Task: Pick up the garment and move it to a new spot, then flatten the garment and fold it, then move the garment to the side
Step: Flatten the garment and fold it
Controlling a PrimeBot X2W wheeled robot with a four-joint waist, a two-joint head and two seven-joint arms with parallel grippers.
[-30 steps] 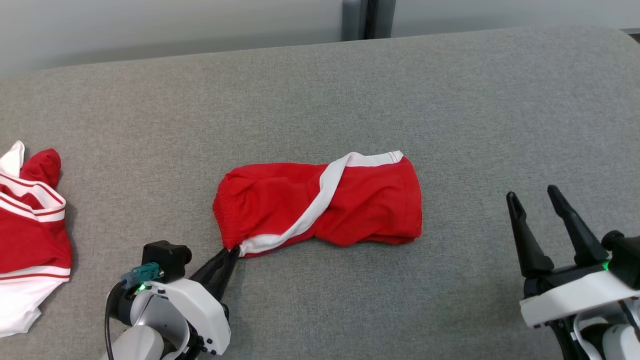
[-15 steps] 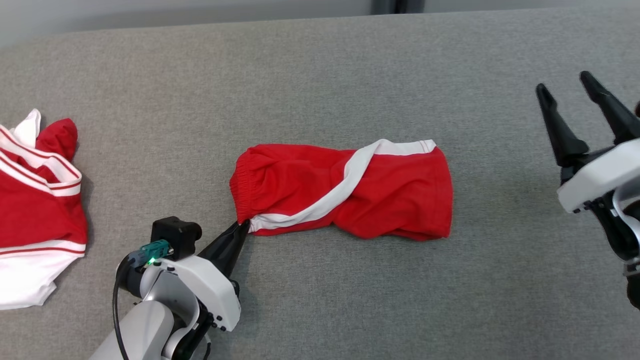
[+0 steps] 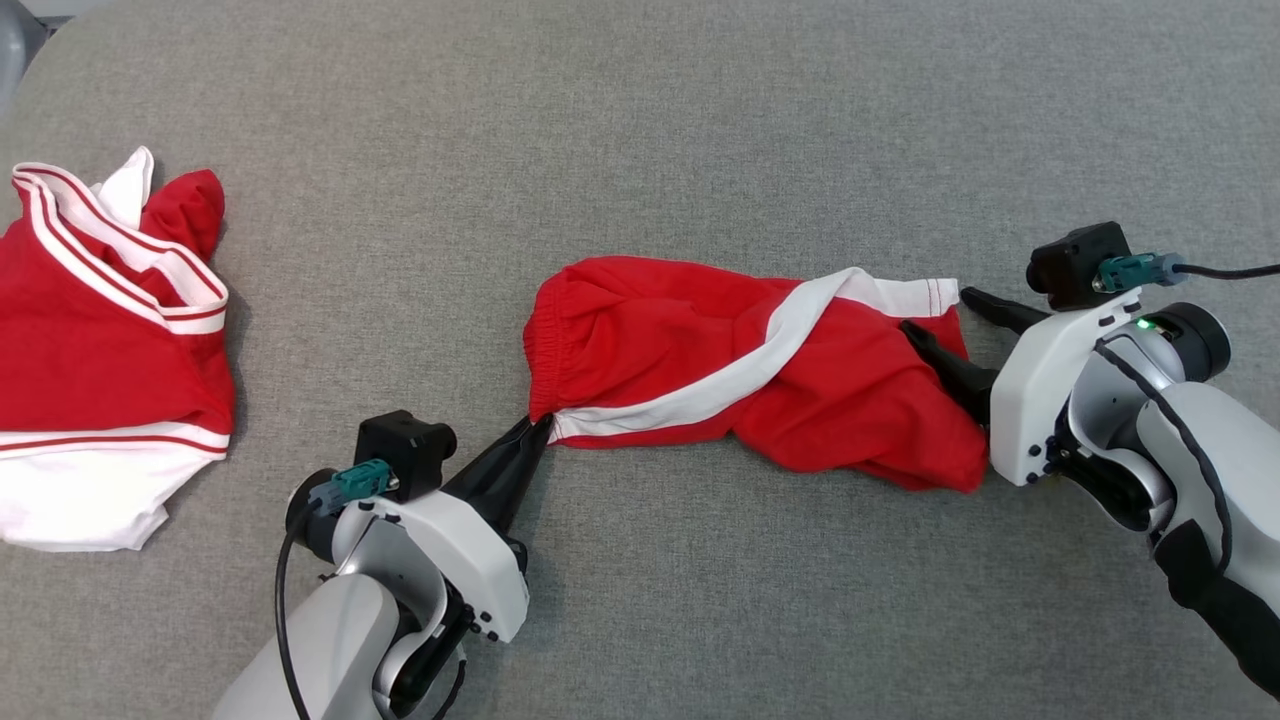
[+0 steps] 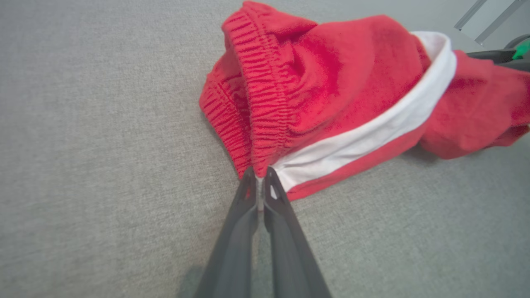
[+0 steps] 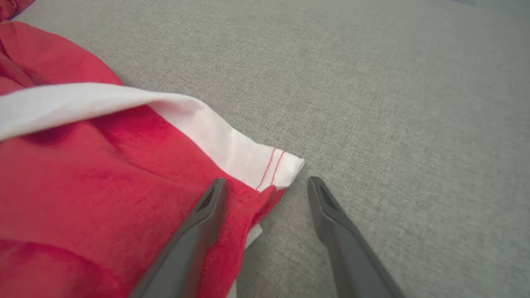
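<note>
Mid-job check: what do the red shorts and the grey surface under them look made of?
The red shorts look like soft knit fabric, possibly cotton: matte, slightly fuzzy, with a gathered elastic waistband. The grey surface looks like woven upholstery-type cloth: matte, with a fine heathered weave.

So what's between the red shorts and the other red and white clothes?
Nothing but bare grey fabric surface between the red shorts and the red-and-white garment, in the head view.
</note>
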